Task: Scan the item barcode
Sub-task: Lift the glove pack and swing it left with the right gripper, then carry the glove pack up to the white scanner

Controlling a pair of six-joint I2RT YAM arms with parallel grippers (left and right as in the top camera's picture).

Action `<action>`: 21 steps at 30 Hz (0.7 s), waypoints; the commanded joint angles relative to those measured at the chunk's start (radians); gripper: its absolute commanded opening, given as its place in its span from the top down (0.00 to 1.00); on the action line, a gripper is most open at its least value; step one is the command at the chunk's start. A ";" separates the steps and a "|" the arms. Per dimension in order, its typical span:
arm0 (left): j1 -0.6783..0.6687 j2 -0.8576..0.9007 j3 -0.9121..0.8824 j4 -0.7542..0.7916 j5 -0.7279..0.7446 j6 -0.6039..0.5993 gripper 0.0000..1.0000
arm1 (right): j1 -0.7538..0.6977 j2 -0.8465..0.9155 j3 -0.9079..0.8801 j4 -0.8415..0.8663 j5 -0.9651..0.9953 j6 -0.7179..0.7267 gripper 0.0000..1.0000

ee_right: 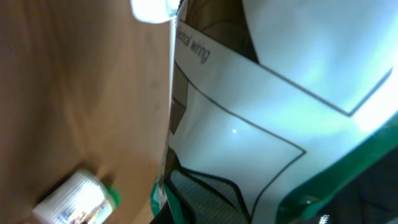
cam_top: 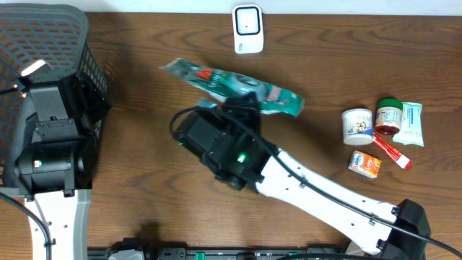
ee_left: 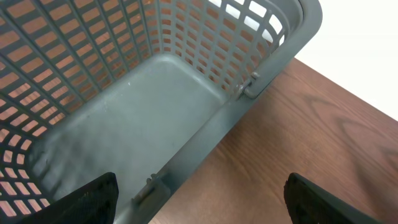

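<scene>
Though in right gripper, green packet partly under arm.

We see bare table between the basket at left and the right arm, wide enough to pass. That arm lies diagonally across the middle, blocking the centre-right. The packet sits just in front of the scanner, crowding that approach. At far right small groceries bunch tight, open wood around them. The left arm sits over the basket's near side; basket floor free, tall mesh walls around.
</scene>
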 commanded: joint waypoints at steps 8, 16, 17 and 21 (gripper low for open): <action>0.003 0.006 0.004 -0.003 -0.021 -0.002 0.15 | -0.016 0.004 0.019 0.335 -0.038 -0.379 0.99; 0.003 0.006 0.004 -0.003 -0.021 -0.002 0.15 | -0.084 0.110 0.019 0.637 -0.041 -0.769 0.99; 0.003 0.006 0.004 -0.003 -0.021 -0.002 0.15 | -0.095 0.127 0.019 0.681 -0.041 -0.815 0.99; 0.003 0.006 0.004 -0.003 -0.021 -0.002 0.15 | -0.139 0.204 0.019 0.862 -0.079 -0.925 0.99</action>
